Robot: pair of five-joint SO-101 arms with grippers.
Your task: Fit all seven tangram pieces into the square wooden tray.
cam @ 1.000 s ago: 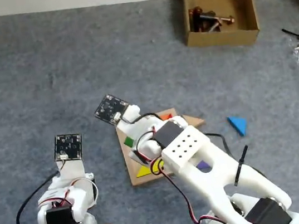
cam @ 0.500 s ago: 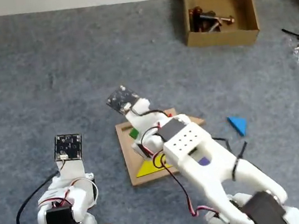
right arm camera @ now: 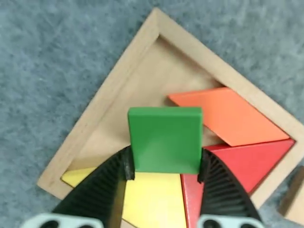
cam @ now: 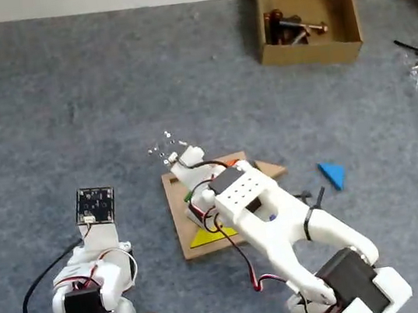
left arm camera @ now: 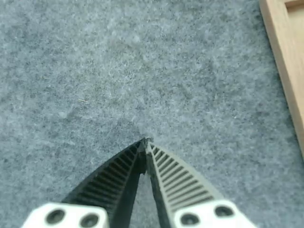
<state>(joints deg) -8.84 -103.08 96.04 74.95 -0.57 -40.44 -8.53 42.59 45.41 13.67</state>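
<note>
The green square wooden piece (right arm camera: 165,139) could settle tilted on the yellow triangle (right arm camera: 152,199) or the orange parallelogram (right arm camera: 232,116), because it overlaps their edges instead of lying over the bare floor of the square wooden tray (right arm camera: 105,97). The left gripper (left arm camera: 145,145) is closed on nothing, above the grey carpet (left arm camera: 95,71). The right gripper (right arm camera: 165,166) clamps the green piece by two opposite sides, over the tray.

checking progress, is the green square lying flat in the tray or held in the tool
Held: the right tool clamps the green square by two opposite edges, over the tray.
</note>
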